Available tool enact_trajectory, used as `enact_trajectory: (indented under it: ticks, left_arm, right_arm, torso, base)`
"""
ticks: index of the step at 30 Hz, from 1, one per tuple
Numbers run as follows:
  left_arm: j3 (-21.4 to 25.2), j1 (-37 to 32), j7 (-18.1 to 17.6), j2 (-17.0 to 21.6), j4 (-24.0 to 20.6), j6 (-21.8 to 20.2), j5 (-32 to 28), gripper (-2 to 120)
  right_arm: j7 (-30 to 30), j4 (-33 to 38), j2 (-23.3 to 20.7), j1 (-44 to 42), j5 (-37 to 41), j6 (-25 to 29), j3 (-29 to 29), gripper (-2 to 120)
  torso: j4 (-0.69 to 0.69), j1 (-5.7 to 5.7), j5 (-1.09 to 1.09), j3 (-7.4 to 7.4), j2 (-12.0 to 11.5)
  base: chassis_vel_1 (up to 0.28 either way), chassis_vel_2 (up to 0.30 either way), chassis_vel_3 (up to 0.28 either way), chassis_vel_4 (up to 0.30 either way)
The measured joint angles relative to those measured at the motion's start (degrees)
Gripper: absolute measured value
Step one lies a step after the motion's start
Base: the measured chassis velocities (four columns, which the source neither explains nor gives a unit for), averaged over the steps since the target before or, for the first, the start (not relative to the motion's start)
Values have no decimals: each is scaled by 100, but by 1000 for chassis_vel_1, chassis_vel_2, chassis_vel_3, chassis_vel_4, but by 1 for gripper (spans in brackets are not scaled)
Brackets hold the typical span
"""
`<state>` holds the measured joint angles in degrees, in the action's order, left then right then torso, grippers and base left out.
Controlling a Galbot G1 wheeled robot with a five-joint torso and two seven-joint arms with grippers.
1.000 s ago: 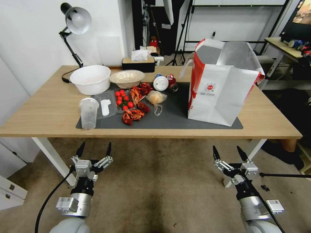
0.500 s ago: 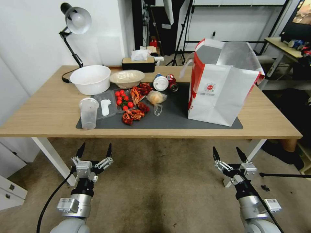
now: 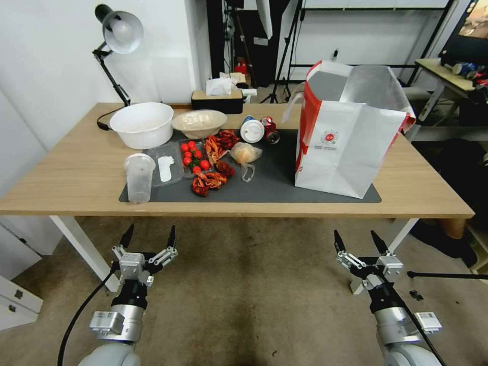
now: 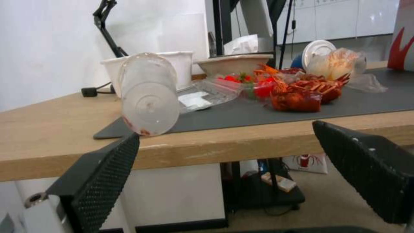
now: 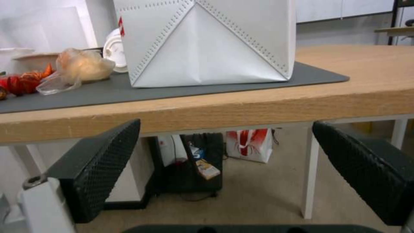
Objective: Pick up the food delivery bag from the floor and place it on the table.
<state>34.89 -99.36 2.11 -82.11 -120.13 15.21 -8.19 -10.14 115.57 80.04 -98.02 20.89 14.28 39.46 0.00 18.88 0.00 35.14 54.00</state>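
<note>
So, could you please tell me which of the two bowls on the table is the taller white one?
The white plastic bowl nearest the desk lamp; the beige bowl beside it is shallower.

1. The food delivery bag (image 3: 351,147) looks like smooth white paper or coated stock with creased folds and lines of fine perforation; its inner lining is silvery foil with a dull sheen.
2. The table (image 3: 71,173) has a light wood-grain top, matt, with white painted legs — probably laminate, though the grain is hard to judge.
3. The mat (image 3: 274,183) is dark grey, flat and matt.
4. The floor (image 3: 254,284) is dull and matt — stained in darker patches.
5. The clear cup (image 3: 139,178) is translucent plastic, slightly glossy.
6. The left gripper (image 3: 147,235) and right gripper (image 3: 357,240) have black fingers with a dimpled, rubbery texture and bare metal bodies.
</note>
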Motion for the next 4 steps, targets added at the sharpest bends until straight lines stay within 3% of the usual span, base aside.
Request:
enact_trajectory:
  ticks: [4]
  left_arm:
    - [-1,0,0,0,0,-1,0,100]
  right_arm:
    - [1,4,-1,0,1,-2,0,100]
  torso:
    - [0,0,0,0,0]
  base:
    - [0,0,0,0]
